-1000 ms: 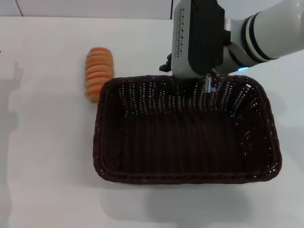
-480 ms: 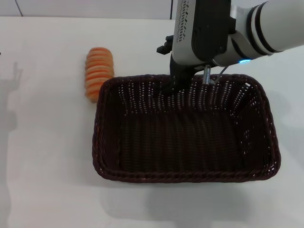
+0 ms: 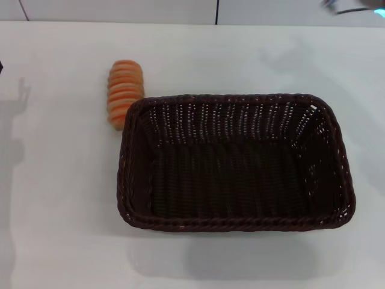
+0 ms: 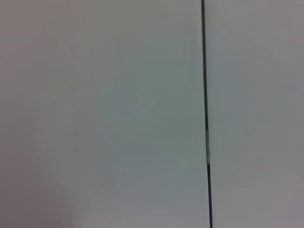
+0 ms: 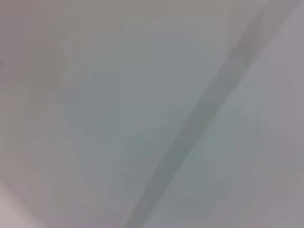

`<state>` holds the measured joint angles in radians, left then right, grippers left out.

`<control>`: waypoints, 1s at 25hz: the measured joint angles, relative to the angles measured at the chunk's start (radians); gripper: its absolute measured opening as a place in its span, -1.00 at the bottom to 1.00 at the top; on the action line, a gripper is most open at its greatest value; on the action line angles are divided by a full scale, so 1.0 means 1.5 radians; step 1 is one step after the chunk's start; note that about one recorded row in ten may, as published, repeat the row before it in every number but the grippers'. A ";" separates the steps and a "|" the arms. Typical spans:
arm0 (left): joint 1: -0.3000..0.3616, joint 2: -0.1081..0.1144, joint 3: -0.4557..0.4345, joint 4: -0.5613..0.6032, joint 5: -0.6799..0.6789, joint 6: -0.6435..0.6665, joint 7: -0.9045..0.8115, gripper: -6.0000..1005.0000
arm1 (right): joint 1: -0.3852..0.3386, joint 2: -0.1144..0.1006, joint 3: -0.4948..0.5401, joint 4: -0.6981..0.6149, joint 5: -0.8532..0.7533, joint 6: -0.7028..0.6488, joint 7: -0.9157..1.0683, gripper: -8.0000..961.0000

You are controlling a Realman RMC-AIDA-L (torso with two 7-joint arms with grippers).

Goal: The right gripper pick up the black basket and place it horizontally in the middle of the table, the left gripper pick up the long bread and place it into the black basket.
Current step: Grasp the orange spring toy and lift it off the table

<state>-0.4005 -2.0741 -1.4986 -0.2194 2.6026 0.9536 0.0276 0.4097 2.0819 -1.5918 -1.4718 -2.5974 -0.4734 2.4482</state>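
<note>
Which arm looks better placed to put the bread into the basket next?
Probably the left. The bread lies on the table just off the basket's left far corner, on the robot's left side, and the basket sits empty. Neither end effector is in view.

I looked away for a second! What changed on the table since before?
The right arm that hung over the far rim of the basket has lifted up and away toward the far right, so its end effector is out of sight now. The basket sits free on the table, barely moved. The bread stayed beside the basket's far left corner.
</note>
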 joint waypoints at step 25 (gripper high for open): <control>-0.105 0.004 -0.132 -0.585 0.090 -1.110 0.103 0.64 | -0.462 -0.002 -0.155 0.075 0.278 0.565 0.066 0.72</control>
<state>-0.5587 -2.0673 -1.6968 -1.0964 2.7376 -0.7121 0.1818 -0.2832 2.0786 -1.8241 -1.3590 -2.1807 0.3738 2.5466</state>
